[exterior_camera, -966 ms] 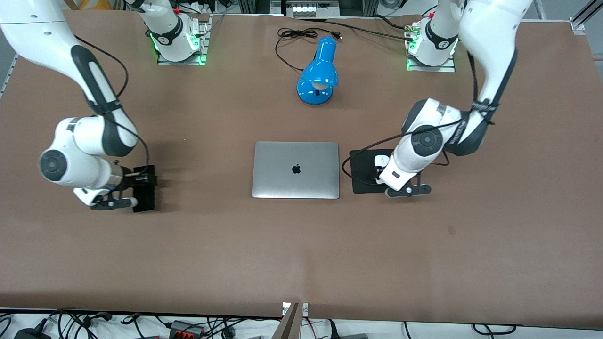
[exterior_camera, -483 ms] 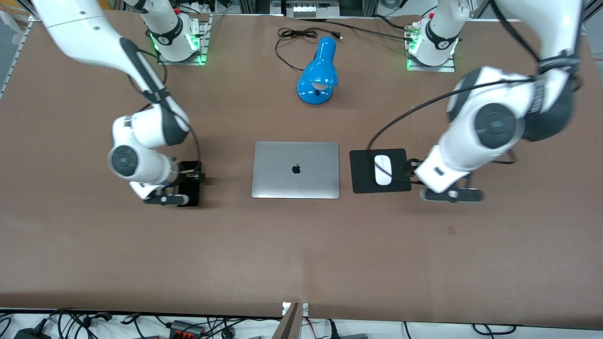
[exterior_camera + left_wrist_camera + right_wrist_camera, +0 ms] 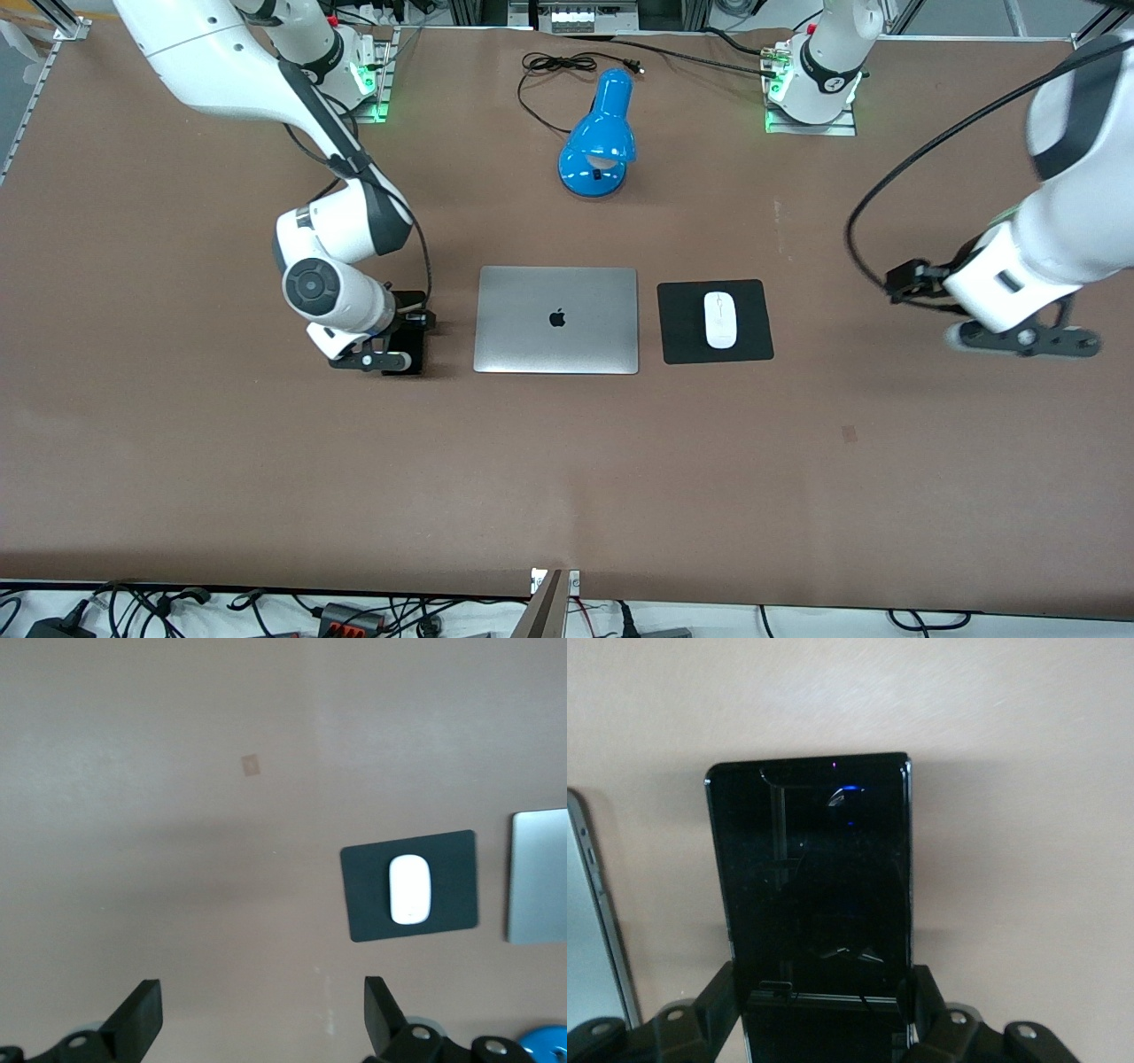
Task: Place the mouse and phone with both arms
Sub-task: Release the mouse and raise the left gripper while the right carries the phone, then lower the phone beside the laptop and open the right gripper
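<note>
The white mouse (image 3: 720,320) lies on the square black mouse pad (image 3: 681,330), beside the laptop toward the left arm's end. My left gripper (image 3: 905,282) is open and empty, up in the air over bare table toward the left arm's end, well away from the pad. The left wrist view shows its spread fingertips (image 3: 142,1017) with the mouse (image 3: 409,889) far off. My right gripper (image 3: 403,323) is shut on the black phone (image 3: 415,352), low over the table beside the laptop toward the right arm's end. In the right wrist view the fingers (image 3: 723,999) clamp the phone (image 3: 811,886) by its long edges.
A closed silver laptop (image 3: 556,319) lies at the table's middle; its edge shows in the right wrist view (image 3: 594,930). A blue desk lamp (image 3: 599,142) with a black cord lies farther from the front camera than the laptop.
My left gripper has risen from beside the mouse on the pad and swung away toward the left arm's end. My right gripper has carried the phone across to beside the laptop.
</note>
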Robot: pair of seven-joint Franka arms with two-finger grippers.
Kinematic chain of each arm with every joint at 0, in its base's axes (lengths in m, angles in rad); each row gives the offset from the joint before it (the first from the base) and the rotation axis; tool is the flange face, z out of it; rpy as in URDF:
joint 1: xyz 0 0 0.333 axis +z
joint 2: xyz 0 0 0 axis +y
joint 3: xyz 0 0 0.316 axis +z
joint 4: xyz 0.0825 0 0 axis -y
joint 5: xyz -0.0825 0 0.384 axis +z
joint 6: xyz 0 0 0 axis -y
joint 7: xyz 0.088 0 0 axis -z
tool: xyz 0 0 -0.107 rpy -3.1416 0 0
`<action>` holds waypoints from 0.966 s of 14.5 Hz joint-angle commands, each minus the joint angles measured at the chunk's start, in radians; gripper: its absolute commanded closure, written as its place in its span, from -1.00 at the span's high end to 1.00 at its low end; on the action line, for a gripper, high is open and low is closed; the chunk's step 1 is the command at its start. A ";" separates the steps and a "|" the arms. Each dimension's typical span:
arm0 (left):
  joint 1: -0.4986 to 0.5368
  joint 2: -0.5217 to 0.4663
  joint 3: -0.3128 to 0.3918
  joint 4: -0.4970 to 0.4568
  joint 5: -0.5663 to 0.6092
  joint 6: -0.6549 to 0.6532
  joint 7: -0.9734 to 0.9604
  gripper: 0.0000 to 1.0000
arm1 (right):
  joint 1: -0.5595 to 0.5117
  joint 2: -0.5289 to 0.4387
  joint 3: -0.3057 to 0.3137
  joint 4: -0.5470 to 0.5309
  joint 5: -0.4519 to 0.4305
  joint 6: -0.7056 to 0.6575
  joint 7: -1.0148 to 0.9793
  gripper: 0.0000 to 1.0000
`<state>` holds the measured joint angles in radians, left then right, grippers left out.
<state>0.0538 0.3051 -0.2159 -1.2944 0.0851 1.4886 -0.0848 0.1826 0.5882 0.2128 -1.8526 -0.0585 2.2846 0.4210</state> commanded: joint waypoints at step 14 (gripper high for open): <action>-0.121 -0.339 0.217 -0.444 -0.067 0.191 0.050 1.00 | 0.028 -0.128 -0.006 0.125 0.013 -0.133 0.074 1.00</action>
<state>-0.0852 -0.0209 0.0198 -1.7221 0.0020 1.6770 -0.0524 0.2171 0.5117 0.2070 -1.7956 -0.0579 2.2671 0.4964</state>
